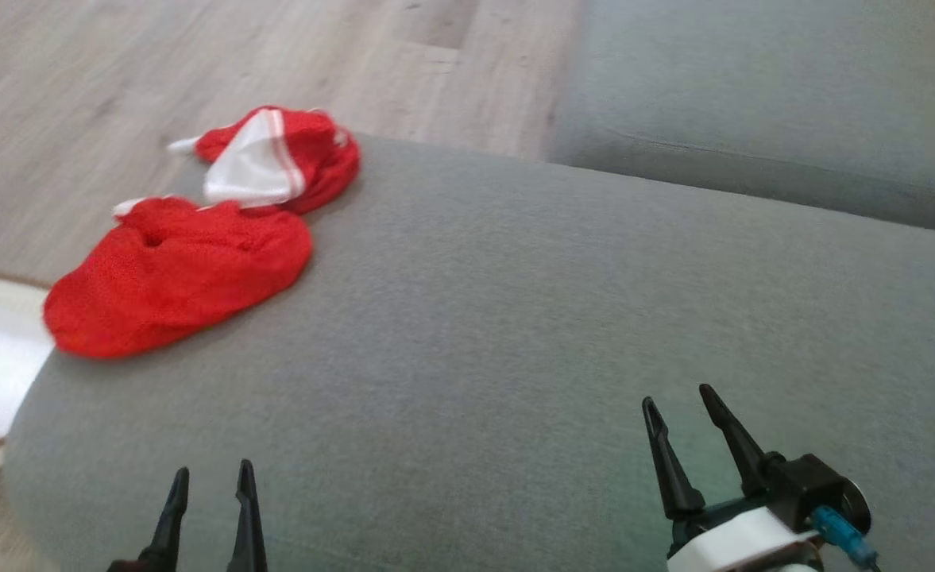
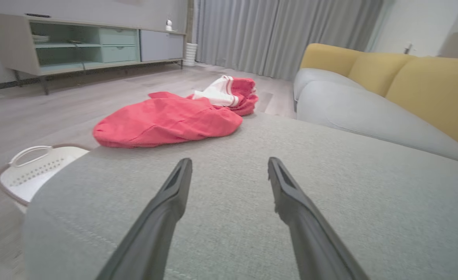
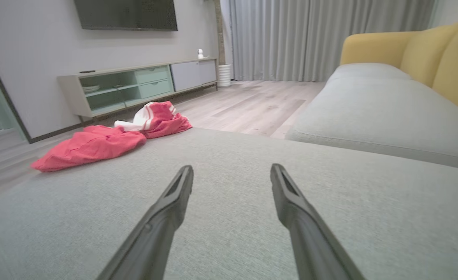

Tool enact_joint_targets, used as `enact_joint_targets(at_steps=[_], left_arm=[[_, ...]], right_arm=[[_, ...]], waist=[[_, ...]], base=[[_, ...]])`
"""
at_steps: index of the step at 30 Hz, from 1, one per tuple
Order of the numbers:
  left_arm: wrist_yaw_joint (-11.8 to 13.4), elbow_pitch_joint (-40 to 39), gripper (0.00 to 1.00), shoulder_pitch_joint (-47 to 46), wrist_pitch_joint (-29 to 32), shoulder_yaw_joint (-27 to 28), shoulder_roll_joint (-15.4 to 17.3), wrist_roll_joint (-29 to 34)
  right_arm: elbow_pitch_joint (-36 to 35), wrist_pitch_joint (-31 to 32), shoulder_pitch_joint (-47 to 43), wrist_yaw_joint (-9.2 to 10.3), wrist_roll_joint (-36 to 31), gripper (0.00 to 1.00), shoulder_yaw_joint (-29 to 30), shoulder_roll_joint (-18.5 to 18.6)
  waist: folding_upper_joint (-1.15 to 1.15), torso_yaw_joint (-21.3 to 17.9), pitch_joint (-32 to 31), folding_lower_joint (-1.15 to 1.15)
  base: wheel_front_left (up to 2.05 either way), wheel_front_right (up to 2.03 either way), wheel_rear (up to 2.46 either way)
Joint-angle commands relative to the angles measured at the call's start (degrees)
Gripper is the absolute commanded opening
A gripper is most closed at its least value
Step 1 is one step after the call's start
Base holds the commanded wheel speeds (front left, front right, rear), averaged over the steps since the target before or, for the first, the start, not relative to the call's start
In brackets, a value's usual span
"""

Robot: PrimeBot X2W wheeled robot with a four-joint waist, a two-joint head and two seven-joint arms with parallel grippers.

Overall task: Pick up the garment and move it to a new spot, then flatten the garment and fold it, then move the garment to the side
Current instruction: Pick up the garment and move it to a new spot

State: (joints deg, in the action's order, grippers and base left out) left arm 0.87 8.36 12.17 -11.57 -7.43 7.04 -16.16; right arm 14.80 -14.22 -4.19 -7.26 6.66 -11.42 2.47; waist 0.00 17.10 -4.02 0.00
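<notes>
A crumpled red garment (image 1: 189, 254) with a white striped panel lies bunched at the far left corner of the grey cushion (image 1: 515, 318), partly over its edge. The left wrist view has the garment (image 2: 166, 120) straight ahead, the right wrist view has the garment (image 3: 96, 142) off to the left. My left gripper (image 1: 213, 473) hovers low over the near left of the cushion, open and empty, well short of the cloth. My right gripper (image 1: 678, 397) stands open and empty at the near right. Both pairs of fingers (image 2: 174, 186) (image 3: 174, 190) are spread wide over bare fabric.
A white laundry basket (image 2: 30, 171) sits on the wooden floor just left of the cushion. A second grey seat (image 1: 753, 103) with yellow backrests (image 2: 427, 85) lies to the right. A low TV cabinet (image 3: 135, 85) and grey curtains stand across the room.
</notes>
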Motion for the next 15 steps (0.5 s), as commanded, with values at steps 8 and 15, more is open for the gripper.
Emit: enact_joint_targets(at_steps=[8, 15], left_arm=[[1.20, -4.85, 1.00, -0.44, 1.21, 1.59, 1.28, 0.30], [1.63, -6.15, 1.00, -0.02, 2.03, 1.55, 1.72, 0.05]], right_arm=[[-2.12, -0.78, 2.84, -0.23, 1.20, 1.00, -2.16, 0.41], [-2.13, -0.78, 3.01, -0.23, 1.41, 1.00, -2.41, 0.41]], waist=[[0.00, 7.25, 0.56, 0.00], [0.00, 8.94, 0.65, 0.00]], base=[[0.00, 0.00, 0.00], [0.00, 0.00, 0.00]])
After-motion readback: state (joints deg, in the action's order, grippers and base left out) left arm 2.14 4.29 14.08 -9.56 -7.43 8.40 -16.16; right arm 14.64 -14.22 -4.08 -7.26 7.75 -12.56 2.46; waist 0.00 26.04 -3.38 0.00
